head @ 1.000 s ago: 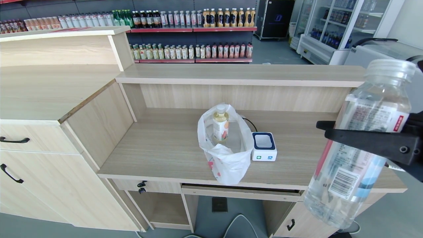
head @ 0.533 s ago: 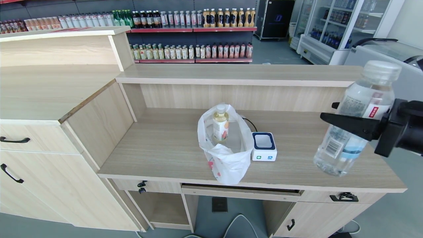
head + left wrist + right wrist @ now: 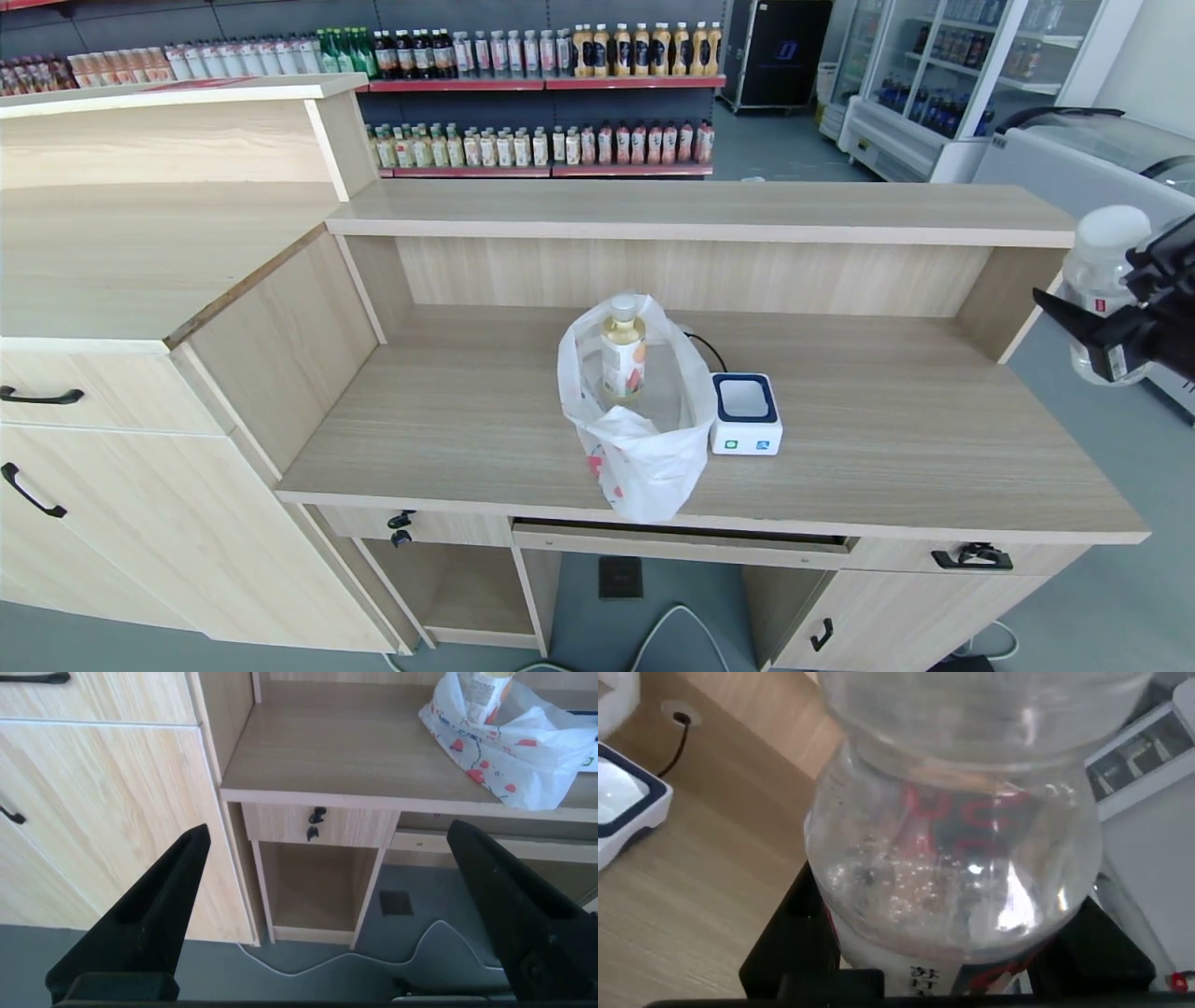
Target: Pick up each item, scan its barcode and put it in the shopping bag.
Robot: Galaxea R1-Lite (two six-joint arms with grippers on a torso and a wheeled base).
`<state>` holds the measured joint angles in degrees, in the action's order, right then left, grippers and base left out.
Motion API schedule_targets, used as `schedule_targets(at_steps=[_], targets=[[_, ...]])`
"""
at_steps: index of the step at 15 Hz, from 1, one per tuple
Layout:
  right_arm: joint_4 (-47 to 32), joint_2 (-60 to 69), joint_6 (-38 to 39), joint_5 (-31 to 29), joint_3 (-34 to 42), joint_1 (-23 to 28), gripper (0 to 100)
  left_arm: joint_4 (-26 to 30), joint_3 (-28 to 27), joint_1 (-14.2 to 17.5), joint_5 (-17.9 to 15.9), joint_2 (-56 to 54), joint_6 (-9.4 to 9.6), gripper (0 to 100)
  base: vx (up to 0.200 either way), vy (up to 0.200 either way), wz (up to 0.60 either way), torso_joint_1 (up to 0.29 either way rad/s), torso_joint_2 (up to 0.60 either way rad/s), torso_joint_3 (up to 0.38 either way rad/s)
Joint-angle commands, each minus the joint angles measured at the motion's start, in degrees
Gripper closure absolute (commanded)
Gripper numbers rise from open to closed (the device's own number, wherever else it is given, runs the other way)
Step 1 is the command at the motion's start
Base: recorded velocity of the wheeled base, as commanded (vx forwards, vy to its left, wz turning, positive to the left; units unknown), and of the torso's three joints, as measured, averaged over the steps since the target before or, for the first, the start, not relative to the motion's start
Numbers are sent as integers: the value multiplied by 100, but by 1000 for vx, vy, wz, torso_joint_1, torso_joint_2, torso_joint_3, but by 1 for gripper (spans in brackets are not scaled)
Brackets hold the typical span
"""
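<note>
My right gripper (image 3: 1111, 331) is shut on a clear water bottle (image 3: 1100, 280) with a white cap, held upright off the right end of the counter. From the right wrist, that water bottle (image 3: 957, 849) looms close between the black fingers. A white shopping bag (image 3: 639, 420) stands open on the middle of the wooden counter (image 3: 887, 439), with a yellow drink bottle (image 3: 623, 355) upright inside it. A white and blue barcode scanner (image 3: 746, 413) sits right beside the bag. My left gripper (image 3: 327, 915) hangs open above the counter's left front, near a drawer with a key (image 3: 316, 824).
A raised ledge (image 3: 691, 210) runs along the back of the counter. A scanner cable (image 3: 705, 347) trails behind the bag. Cabinets with black handles (image 3: 37, 397) stand to the left. Drink shelves and fridges line the room behind.
The right gripper has carried the water bottle away from the camera, to the right and outward beyond the counter's end. Bag, scanner and left arm have stayed put.
</note>
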<state>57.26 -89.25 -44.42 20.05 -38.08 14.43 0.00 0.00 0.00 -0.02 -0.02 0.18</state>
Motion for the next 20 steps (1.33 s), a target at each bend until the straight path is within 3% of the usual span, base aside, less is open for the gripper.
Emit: schedule_targets(at_steps=[1, 7, 11, 14, 16, 20], targets=[[48, -427, -128, 7, -243, 86, 100, 0, 0, 0, 2, 2, -1, 0, 0, 0, 600, 7, 2, 7], [1217, -1130, -884, 130, -296, -90, 100, 0, 0, 0, 2, 2, -1, 0, 0, 0, 600, 3, 4, 1], [2079, -2035, -1192, 1203, -393, 104, 100, 0, 0, 0, -6, 2, -1, 0, 0, 0, 0, 0, 0, 0], [2175, -2791, -989, 2943, -639, 297, 100, 0, 0, 0, 2, 2, -1, 0, 0, 0, 0, 0, 0, 0], [2193, -3090, -954, 3488, -832, 323, 100, 0, 0, 0, 2, 2, -1, 0, 0, 0, 0, 0, 0, 0], [2193, -3433, -1156, 3708, -964, 367, 100, 0, 0, 0, 2, 2, -1, 0, 0, 0, 0, 0, 0, 0]])
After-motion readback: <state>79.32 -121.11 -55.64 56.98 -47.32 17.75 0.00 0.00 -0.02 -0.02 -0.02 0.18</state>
